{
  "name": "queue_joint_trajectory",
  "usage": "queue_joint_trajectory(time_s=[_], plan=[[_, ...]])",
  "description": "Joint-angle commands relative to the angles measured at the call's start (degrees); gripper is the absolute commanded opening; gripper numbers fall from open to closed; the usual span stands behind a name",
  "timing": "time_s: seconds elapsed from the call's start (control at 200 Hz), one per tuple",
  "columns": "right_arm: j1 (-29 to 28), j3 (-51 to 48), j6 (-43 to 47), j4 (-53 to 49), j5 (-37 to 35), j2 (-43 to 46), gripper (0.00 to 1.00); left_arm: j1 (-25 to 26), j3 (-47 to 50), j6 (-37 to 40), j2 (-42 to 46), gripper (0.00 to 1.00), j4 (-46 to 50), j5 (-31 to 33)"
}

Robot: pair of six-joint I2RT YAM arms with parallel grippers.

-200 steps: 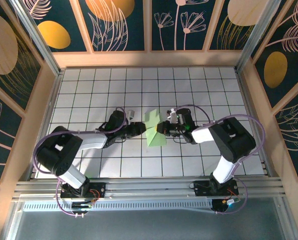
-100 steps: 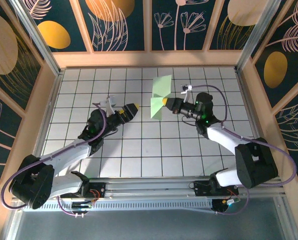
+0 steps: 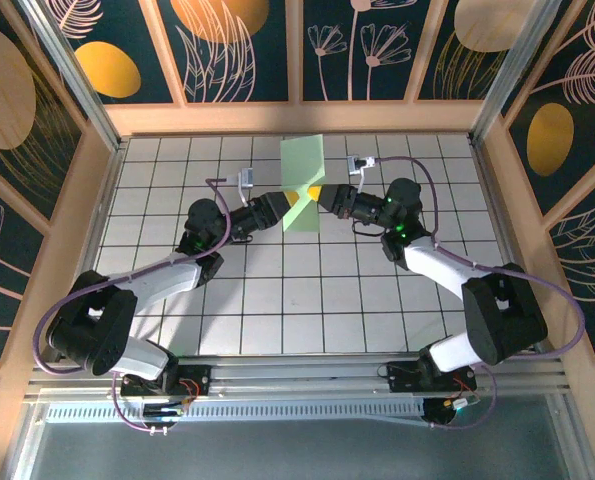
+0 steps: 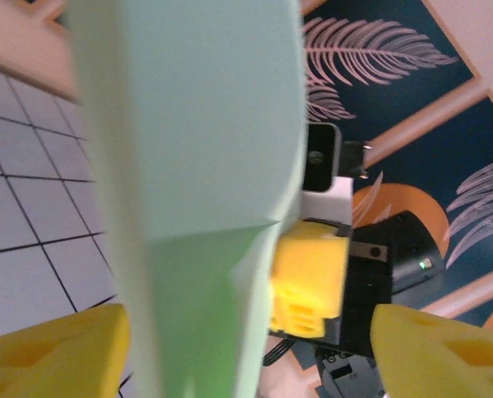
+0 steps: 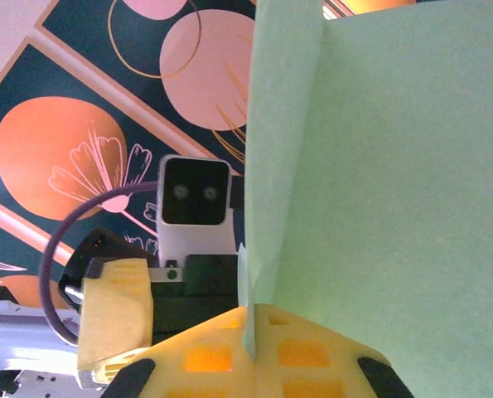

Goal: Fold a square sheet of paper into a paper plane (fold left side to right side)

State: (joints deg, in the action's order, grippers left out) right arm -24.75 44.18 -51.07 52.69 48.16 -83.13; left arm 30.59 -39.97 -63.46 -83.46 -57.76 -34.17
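Note:
The square sheet of paper (image 3: 303,178) is pale green, creased into folded panels, and held up off the tiled table. My right gripper (image 3: 315,196) is shut on its lower right edge; in the right wrist view the paper (image 5: 379,166) is pinched between the yellow fingertips (image 5: 229,352). My left gripper (image 3: 280,208) reaches in from the left, open. In the left wrist view the paper (image 4: 196,191) hangs between its two yellow fingers (image 4: 55,352), which stand wide apart around the sheet. The right gripper's yellow fingers (image 4: 308,278) show just behind the paper.
White tiled table (image 3: 297,300) lies below both arms, with wooden walls (image 3: 297,118) at the back and sides. The two arms meet near the back middle, wrists close together. The left arm's wrist camera (image 5: 195,203) faces the right wrist view at short range.
The right gripper has carried the paper up and toward the back. The left gripper let go, swung away left, then came back to the sheet with its jaws apart.

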Motion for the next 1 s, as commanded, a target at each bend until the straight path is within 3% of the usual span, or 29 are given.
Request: queue_joint_trajectory(time_s=[0.0,0.055,0.33,0.465,0.57,0.721,0.876,0.991], plan=[[-0.3,1.5,-2.1,5.2,1.3,-0.3,0.00,0.0,-1.8,-0.5,-0.7,0.64,-4.6,-3.2],[-0.3,1.4,-2.1,5.2,1.2,-0.3,0.00,0.0,-1.7,-0.5,-0.7,0.57,-4.3,-2.8],[0.6,0.2,0.4,3.1,0.1,1.4,0.27,0.0,-1.9,0.9,0.0,0.14,-0.3,-1.8],[1.6,-0.6,7.3,-6.6,-3.5,4.5,0.39,0.0,-3.1,5.4,2.2,0.04,8.5,-1.4],[2.0,0.5,17.6,-23.2,-13.4,8.2,0.46,0.0,-7.0,15.2,5.2,0.00,27.7,0.8],[1.9,4.1,28.2,-45.4,-35.8,11.3,0.48,0.0,-17.6,30.7,6.9,0.00,62.2,8.8],[1.9,5.1,32.5,-54.8,-52.7,12.3,0.56,2.3,-25.5,37.2,5.8,0.00,84.6,19.1],[2.0,4.8,34.0,-56.6,-61.2,12.3,0.68,8.2,-32.1,37.2,2.2,0.00,99.5,32.5]])
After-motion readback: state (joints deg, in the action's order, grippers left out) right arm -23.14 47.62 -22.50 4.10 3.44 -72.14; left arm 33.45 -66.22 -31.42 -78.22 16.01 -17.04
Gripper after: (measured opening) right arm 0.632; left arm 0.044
